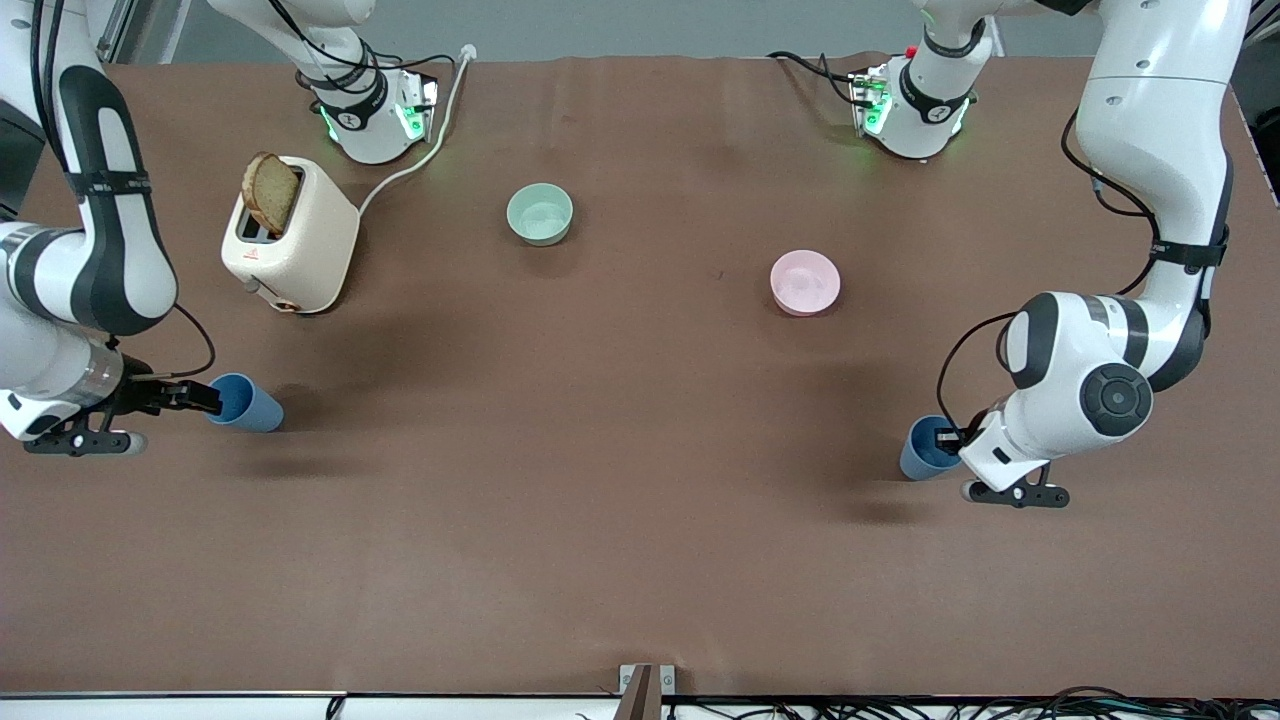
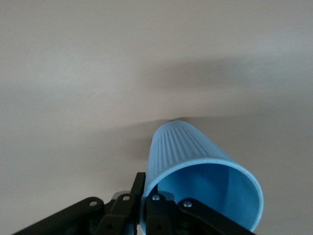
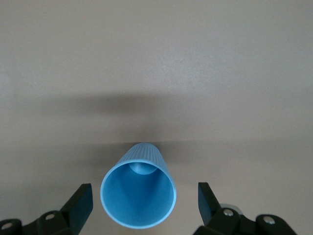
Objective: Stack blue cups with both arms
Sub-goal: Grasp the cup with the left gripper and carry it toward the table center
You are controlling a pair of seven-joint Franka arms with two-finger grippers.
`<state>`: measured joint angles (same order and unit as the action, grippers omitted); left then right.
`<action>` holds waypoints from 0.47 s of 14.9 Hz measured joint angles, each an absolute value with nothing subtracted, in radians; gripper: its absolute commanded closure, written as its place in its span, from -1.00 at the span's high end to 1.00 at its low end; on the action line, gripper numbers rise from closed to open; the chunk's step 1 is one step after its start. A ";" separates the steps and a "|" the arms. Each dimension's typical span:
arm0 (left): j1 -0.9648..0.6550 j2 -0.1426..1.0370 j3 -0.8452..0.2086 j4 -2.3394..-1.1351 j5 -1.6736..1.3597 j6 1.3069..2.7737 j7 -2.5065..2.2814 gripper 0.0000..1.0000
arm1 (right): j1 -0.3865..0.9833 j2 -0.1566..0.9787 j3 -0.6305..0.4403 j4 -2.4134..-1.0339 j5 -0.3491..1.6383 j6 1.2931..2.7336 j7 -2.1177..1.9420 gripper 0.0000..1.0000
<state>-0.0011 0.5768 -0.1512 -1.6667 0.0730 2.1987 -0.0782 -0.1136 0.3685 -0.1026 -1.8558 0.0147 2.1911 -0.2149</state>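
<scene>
One blue cup [image 1: 255, 408] is on the brown table at the right arm's end. My right gripper [image 1: 205, 400] is open at its mouth. In the right wrist view the cup [image 3: 146, 155] shows its open mouth between the spread fingers of the right gripper [image 3: 144, 198], touching neither. The other blue cup [image 1: 918, 452] is at the left arm's end. My left gripper [image 1: 948, 437] is shut on its rim. In the left wrist view one finger of the left gripper [image 2: 146, 188] is outside the rim of the tilted cup [image 2: 190, 147] and one is inside.
A cream toaster [image 1: 295, 250] with a slice of bread [image 1: 270, 190] stands near the right arm's base, its white cable [image 1: 420, 150] trailing toward the base. A mint-green bowl [image 1: 540, 213] and a pink bowl [image 1: 805, 282] sit mid-table, farther from the front camera than the cups.
</scene>
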 measured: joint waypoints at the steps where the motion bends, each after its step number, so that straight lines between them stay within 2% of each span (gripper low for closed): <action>1: 0.000 0.570 -0.186 -1.657 0.072 2.198 -0.116 -0.99 | -0.115 0.378 -0.104 -1.856 0.015 2.196 -0.215 0.69; 5: -0.016 0.544 -0.413 -1.643 0.073 2.194 -0.438 -0.99 | -0.130 0.404 -0.105 -1.892 0.015 2.253 -0.215 0.61; 7: -0.090 0.545 -0.473 -1.644 0.077 2.193 -0.621 -0.99 | -0.135 0.406 -0.105 -1.949 0.014 2.328 -0.225 0.51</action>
